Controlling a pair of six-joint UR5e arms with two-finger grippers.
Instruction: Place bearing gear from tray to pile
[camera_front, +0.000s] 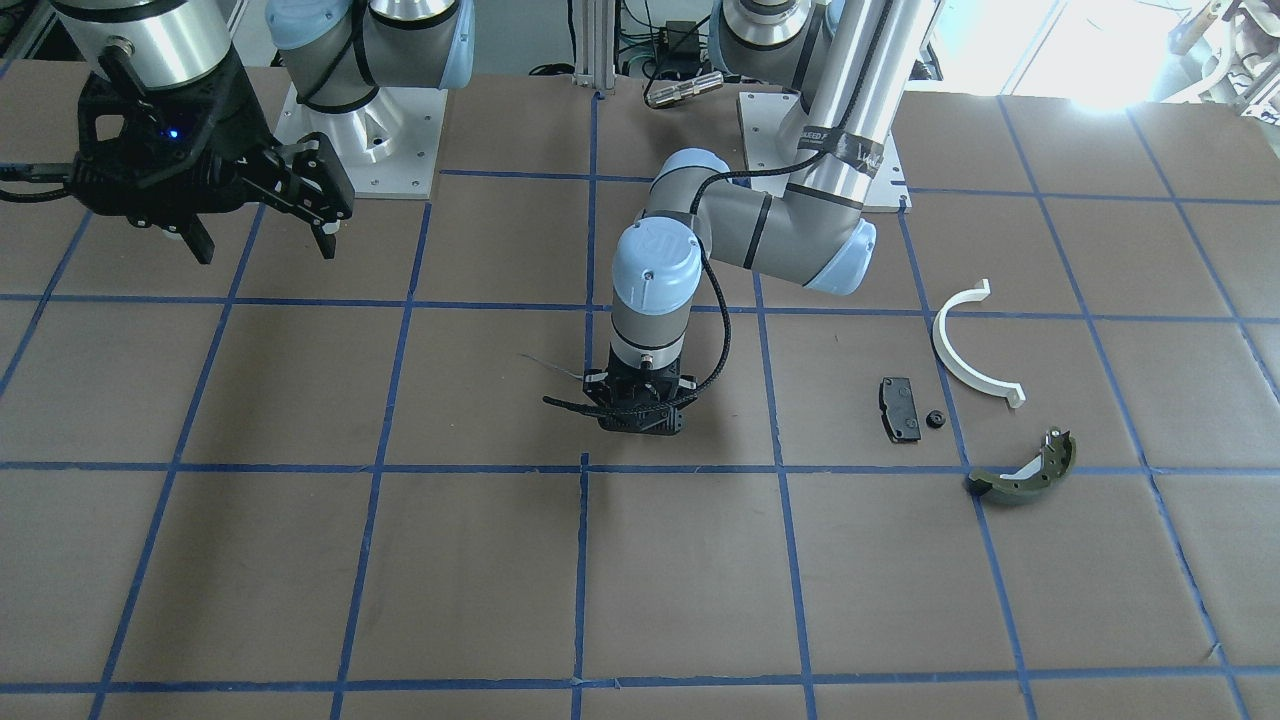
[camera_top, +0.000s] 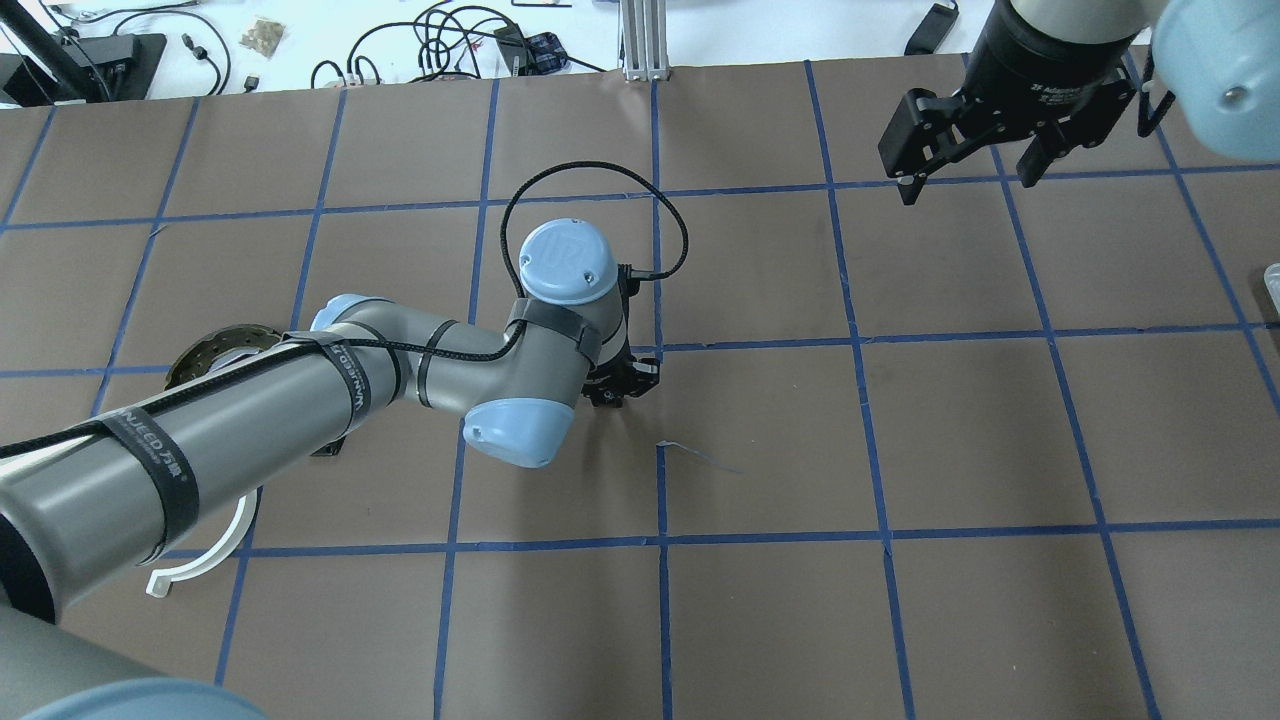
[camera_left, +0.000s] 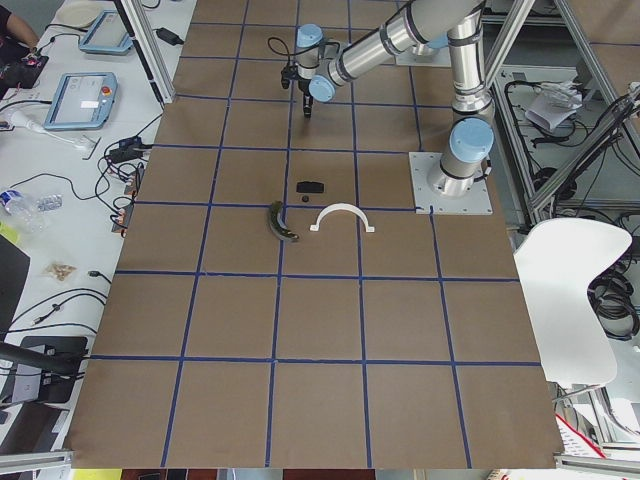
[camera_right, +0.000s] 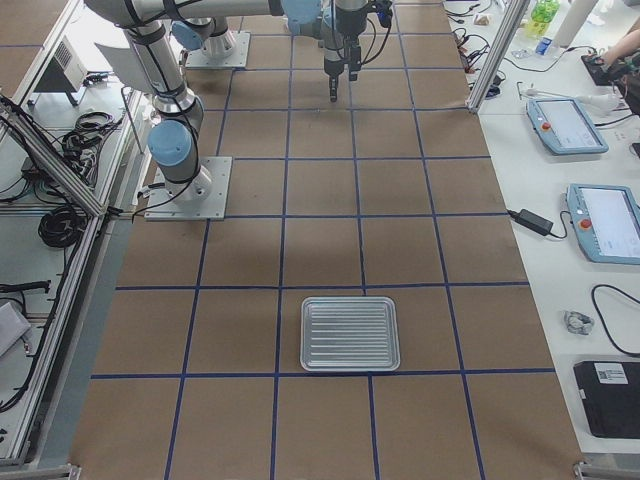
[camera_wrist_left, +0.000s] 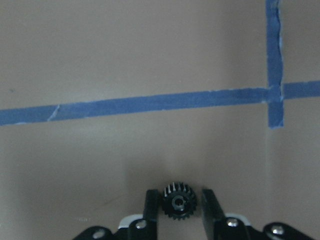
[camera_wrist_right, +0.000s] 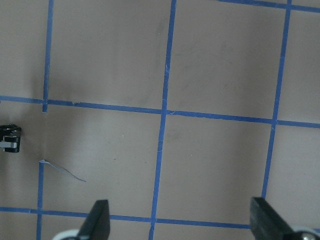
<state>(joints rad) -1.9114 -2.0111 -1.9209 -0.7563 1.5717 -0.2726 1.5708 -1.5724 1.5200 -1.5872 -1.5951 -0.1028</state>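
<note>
Bearing gear (camera_wrist_left: 178, 201): flat at mid-bench, well off every edge, bracketed by the narrowly set fingers of the left gripper (camera_wrist_left: 178, 195); firm clamp cannot be told. Right gripper (camera_front: 266, 252): wide, empty, raised. Pile (camera_front: 1025, 472): toward the bench's left end. Handling: squeeze squarely across the teeth, lift clear, release beside the black plate (camera_front: 899, 408).

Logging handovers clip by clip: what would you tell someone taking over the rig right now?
Left end effector: down at the centre of the table, fingers flanking the bearing gear; firm grip unconfirmed.
Right end effector: open, empty, raised.
Tray: looks empty.
Pile: black plate, white half-ring and olive shoe, on the robot's left.
Done: gear off the tray.
Left: carry it to the pile and release.
</note>
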